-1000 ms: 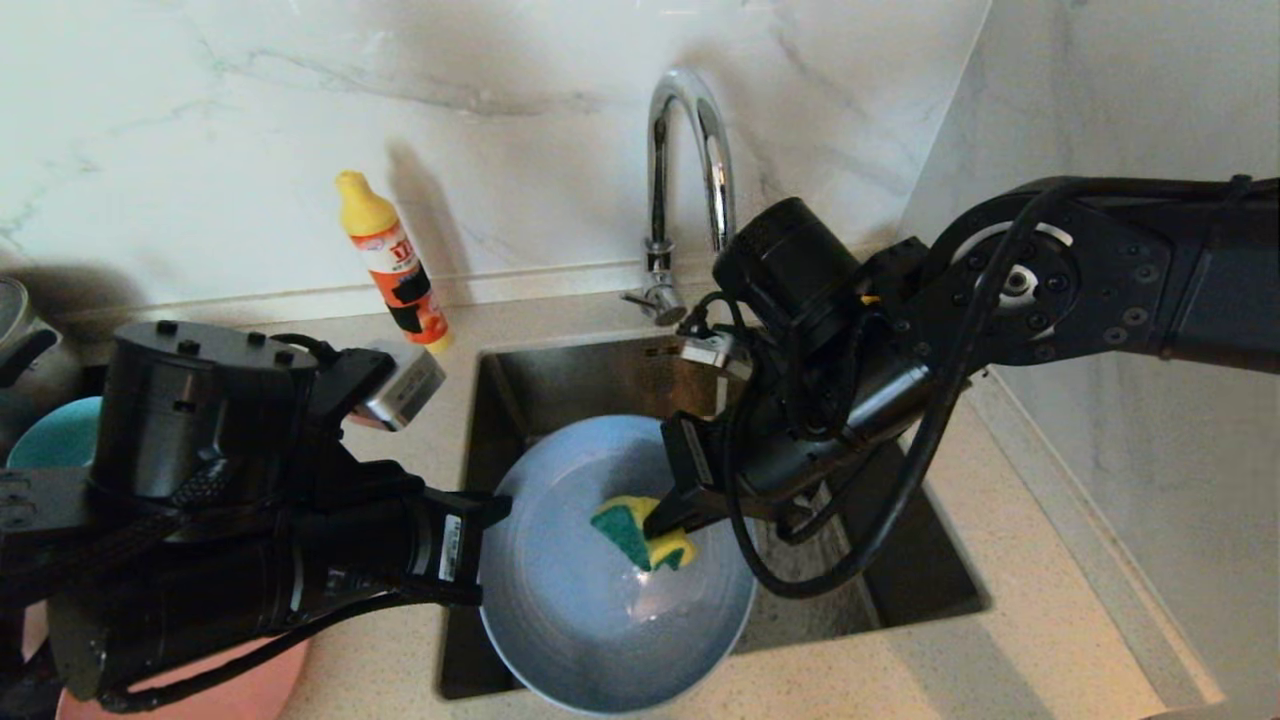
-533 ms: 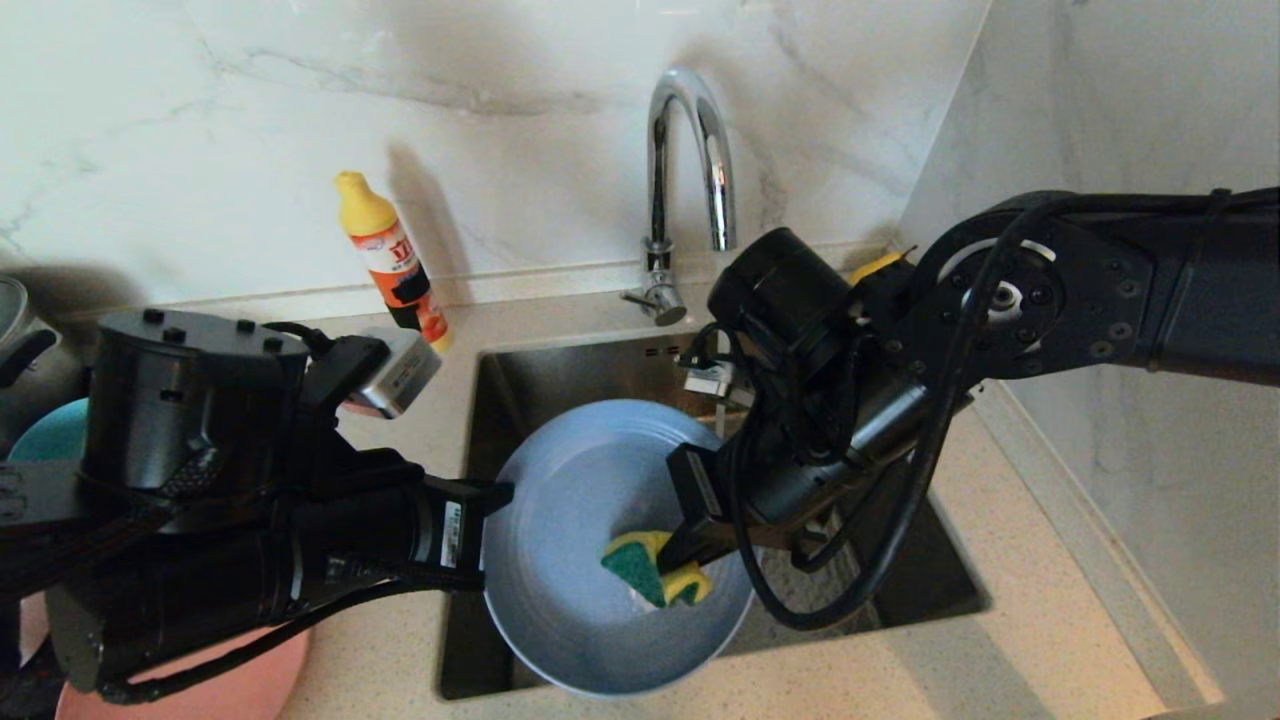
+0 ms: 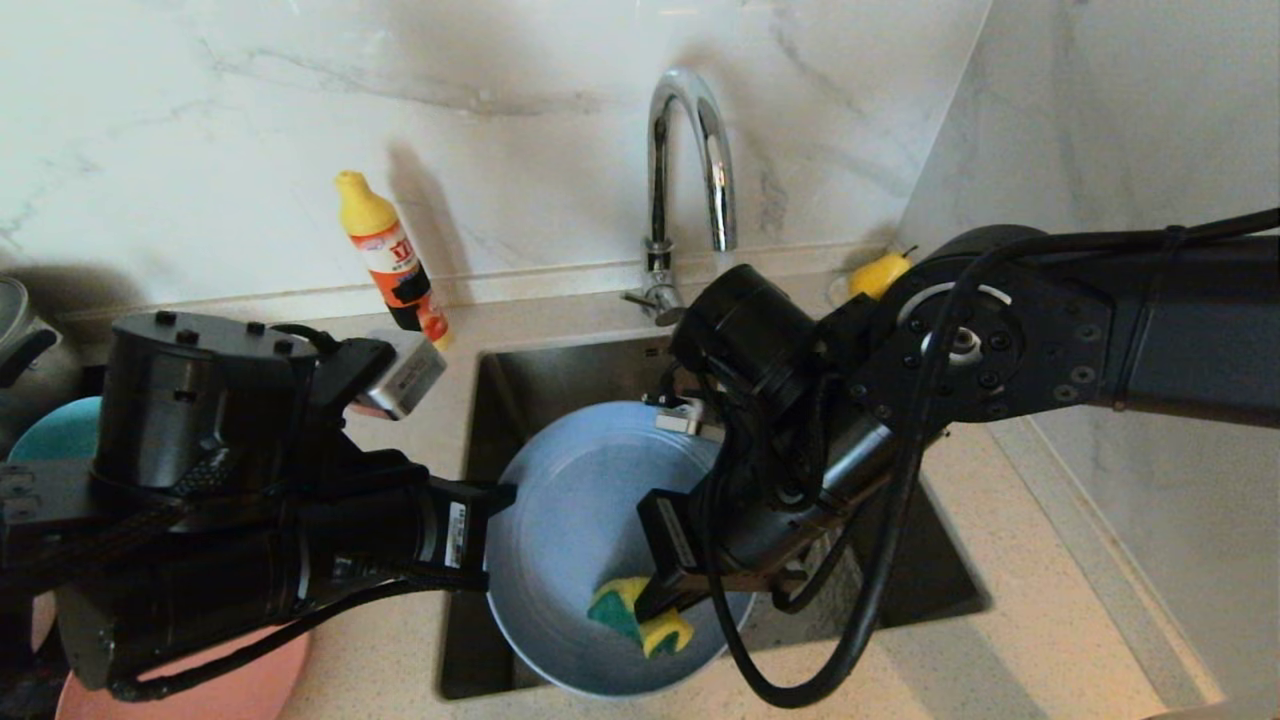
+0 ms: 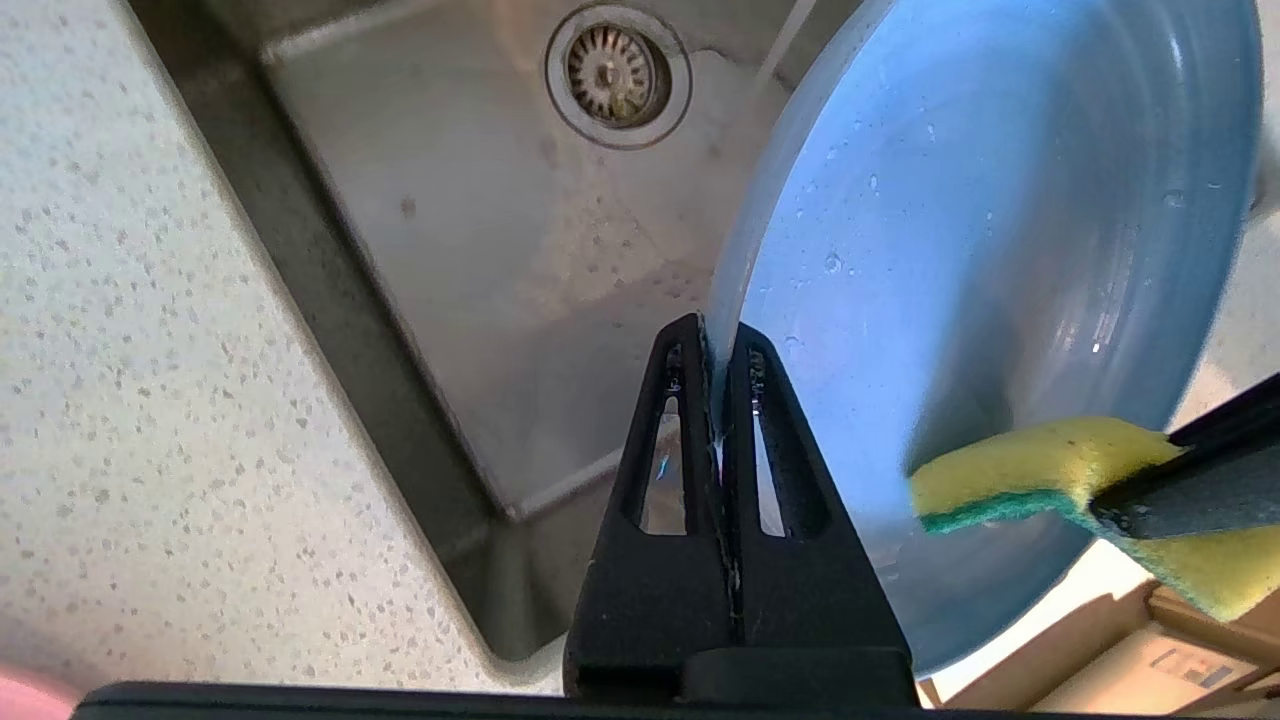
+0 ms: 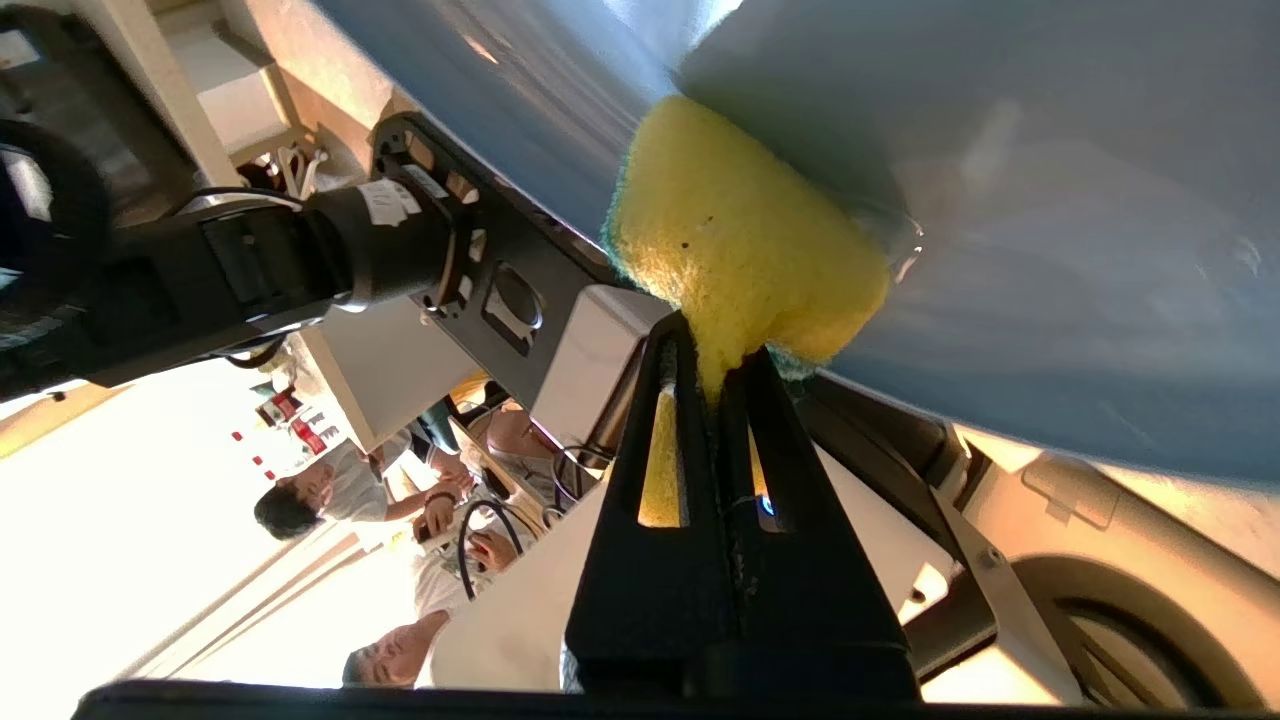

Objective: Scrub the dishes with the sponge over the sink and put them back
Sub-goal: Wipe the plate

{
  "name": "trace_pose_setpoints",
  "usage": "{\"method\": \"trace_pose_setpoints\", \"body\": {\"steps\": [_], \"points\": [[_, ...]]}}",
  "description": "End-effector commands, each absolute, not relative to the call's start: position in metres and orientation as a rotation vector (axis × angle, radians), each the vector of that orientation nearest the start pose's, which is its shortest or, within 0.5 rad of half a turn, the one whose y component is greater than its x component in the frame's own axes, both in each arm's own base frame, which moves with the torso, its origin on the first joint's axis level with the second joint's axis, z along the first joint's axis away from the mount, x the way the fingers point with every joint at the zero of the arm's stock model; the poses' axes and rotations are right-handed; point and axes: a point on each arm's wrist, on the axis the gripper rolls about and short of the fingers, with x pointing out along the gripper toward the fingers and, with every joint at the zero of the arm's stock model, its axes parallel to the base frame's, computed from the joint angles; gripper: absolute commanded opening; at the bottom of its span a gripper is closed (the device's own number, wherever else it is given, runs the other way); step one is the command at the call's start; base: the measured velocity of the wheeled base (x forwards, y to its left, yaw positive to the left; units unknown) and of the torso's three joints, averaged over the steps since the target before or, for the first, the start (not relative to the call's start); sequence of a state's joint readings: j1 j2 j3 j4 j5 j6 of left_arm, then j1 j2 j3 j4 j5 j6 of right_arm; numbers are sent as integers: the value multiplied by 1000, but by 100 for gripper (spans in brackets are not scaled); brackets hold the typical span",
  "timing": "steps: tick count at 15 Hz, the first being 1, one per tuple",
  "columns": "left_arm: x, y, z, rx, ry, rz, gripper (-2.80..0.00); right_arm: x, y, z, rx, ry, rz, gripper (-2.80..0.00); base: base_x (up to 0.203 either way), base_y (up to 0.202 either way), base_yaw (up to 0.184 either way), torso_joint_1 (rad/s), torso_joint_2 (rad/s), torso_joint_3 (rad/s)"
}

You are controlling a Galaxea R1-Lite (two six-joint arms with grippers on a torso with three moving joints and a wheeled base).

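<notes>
Both fingers pinched: L plate [image 4: 980, 250] rim, R sponge [image 5: 740, 250]

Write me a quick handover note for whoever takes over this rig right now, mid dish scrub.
Left gripper: shut on the blue plate's rim, holding it tilted over the sink.
Right gripper: shut on the sponge, pressed against the plate's face near its lower edge.
Pink plate and teal bowl wait on the counter at left.
Done: scrubbing under way.
Left: finish the scrub, put the plate back, then the other dishes.
</notes>
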State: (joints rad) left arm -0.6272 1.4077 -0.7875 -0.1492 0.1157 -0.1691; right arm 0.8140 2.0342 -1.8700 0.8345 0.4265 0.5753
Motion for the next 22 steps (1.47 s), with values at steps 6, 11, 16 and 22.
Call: {"method": "trace_pose_setpoints", "body": {"steps": [6,11,16,22], "points": [[186,-132,206,14,497,-459,-280,252,295,234,267,1257,846,-280,0,0,0,0,0,0],[184,-130,204,16,499,-461,-280,262,276,248,300,1190,799,-280,0,0,0,0,0,0],[183,-130,207,11,491,-461,-280,259,257,262,316,1174,764,-280,0,0,0,0,0,0],[186,-131,209,2,475,-460,-280,251,249,245,277,1286,707,-280,0,0,0,0,0,0]]}}
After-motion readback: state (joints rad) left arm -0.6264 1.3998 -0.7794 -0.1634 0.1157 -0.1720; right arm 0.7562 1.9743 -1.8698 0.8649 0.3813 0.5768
